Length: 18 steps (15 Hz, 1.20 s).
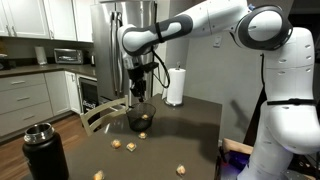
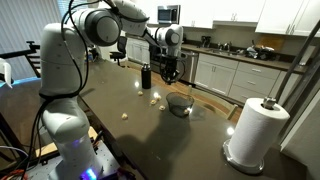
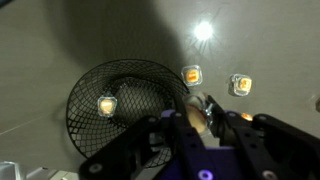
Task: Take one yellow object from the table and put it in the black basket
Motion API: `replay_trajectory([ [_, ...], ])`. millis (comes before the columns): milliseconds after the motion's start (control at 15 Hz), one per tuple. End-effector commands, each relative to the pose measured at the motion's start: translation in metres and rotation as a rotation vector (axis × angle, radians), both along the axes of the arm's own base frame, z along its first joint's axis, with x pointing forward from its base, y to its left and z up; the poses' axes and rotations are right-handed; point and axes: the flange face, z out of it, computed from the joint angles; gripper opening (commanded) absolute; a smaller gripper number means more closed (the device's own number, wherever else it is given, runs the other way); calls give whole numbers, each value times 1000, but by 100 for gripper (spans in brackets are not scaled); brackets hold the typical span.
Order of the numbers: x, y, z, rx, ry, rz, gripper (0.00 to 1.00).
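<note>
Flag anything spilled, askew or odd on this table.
Only the small pale yellow lumps look stray: they lie scattered loose over the dark table, one inside the round black wire-mesh basket. The basket, black flask and paper towel roll stand upright.

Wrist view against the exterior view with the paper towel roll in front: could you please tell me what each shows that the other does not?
Only the wrist view shows up close a yellow object lying inside the black basket, with two more lumps just outside its rim. Of the two, only that exterior view shows the paper towel roll, the black flask and most of the arm. Both show the basket, the gripper near it and the dark table.
</note>
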Motion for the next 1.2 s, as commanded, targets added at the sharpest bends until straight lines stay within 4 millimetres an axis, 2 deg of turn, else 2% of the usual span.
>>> replay_trajectory([
  [0,3,-14,-5,9,-14,-94,10],
  [267,4,-24,-7,-4,-25,-138,10],
  [600,5,-26,-11,-18,-45,-164,10],
  [733,6,-26,-12,-18,-51,-173,51],
  [1133,2,-26,-16,-15,-56,-180,88],
])
